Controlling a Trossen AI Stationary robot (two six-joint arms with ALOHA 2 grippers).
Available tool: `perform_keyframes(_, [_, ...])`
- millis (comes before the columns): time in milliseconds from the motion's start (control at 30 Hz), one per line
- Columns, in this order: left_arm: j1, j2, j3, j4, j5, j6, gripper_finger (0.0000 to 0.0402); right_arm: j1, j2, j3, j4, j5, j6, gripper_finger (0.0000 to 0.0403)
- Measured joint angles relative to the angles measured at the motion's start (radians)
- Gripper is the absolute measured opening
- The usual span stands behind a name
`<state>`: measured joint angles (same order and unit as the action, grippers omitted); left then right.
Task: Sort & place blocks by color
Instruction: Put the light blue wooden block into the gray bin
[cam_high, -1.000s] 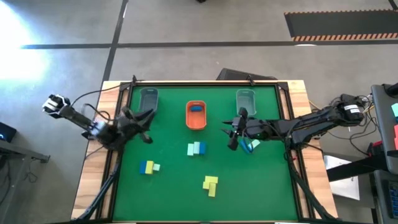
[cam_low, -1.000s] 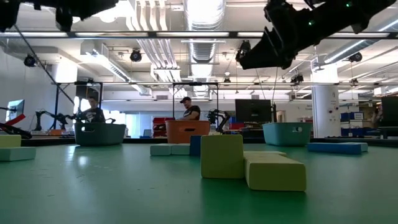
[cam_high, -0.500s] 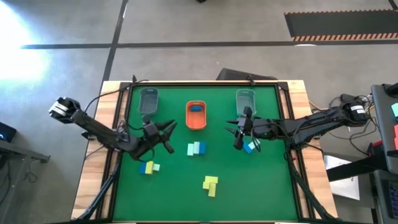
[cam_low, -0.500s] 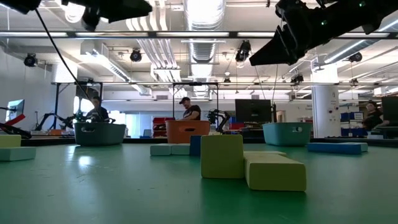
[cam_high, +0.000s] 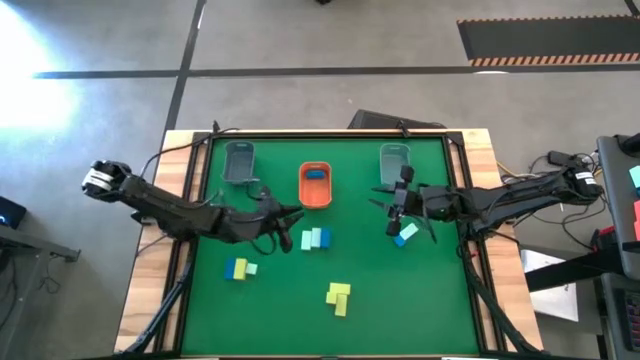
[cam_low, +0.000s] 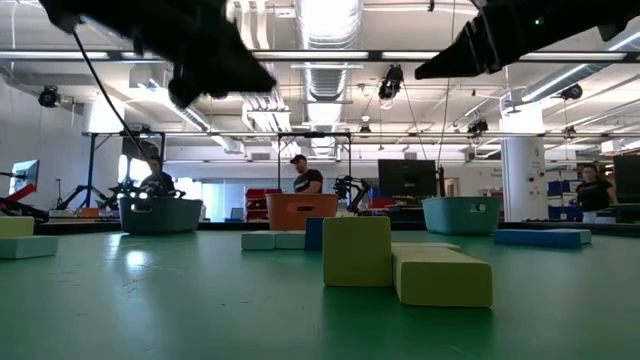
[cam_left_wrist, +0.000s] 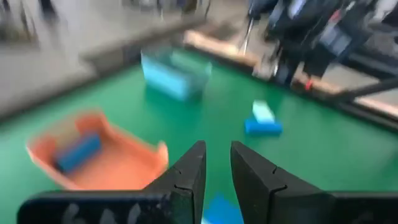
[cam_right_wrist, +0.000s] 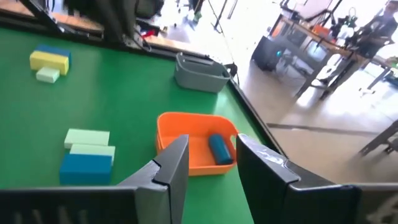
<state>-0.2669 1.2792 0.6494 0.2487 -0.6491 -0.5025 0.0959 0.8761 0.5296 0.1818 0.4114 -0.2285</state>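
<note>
Left gripper jaws parted, empty, just beside the mint/blue blocks mid-table. Right gripper jaws apart, empty, above the blue and mint blocks near the grey tray.

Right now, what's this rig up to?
It's sorting blocks by colour. One dark blue block already lies in the orange tray; the rest are on the green table. The left gripper hovers empty, fingers slightly apart, near the middle cluster of mint and blue blocks. The right gripper hangs open over the table's right side by a blue and mint pair. Neither holds anything.
</note>
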Motion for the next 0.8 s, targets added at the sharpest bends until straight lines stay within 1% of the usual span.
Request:
perform_keyframes(133, [0.006, 0.13, -0.003, 0.002, 0.066, -0.137, 0.0058, 0.0, -0.07, -0.031, -0.022, 0.0, 0.006, 0.0106])
perform_keyframes(300, [0.006, 0.285, 0.027, 0.003, 0.076, -0.304, 0.0058, 0.0, -0.147, -0.049, -0.083, 0.003, 0.023, 0.0082])
perform_keyframes(367, [0.006, 0.334, 0.039, 0.005, 0.12, -0.373, 0.0058, 0.0, -0.169, -0.05, -0.106, 0.008, 0.031, 0.0072])
perform_keyframes(467, [0.005, 0.394, 0.054, -0.005, 0.22, -0.462, 0.0057, 0.0, -0.196, -0.05, -0.133, 0.008, 0.044, 0.0056])
perform_keyframes(567, [0.004, 0.436, 0.087, -0.046, 0.242, -0.509, 0.0043, 0.0, -0.208, -0.05, -0.147, 0.008, 0.046, 0.0044])
perform_keyframes(700, [0.008, 0.483, 0.143, -0.077, 0.24, -0.512, 0.0009, 0.0, -0.209, -0.05, -0.151, 0.008, 0.046, 0.0033])
perform_keyframes(800, [0.01, 0.511, 0.174, -0.081, 0.24, -0.512, 0.0004, 0.0, -0.206, -0.05, -0.152, 0.008, 0.045, 0.0028])
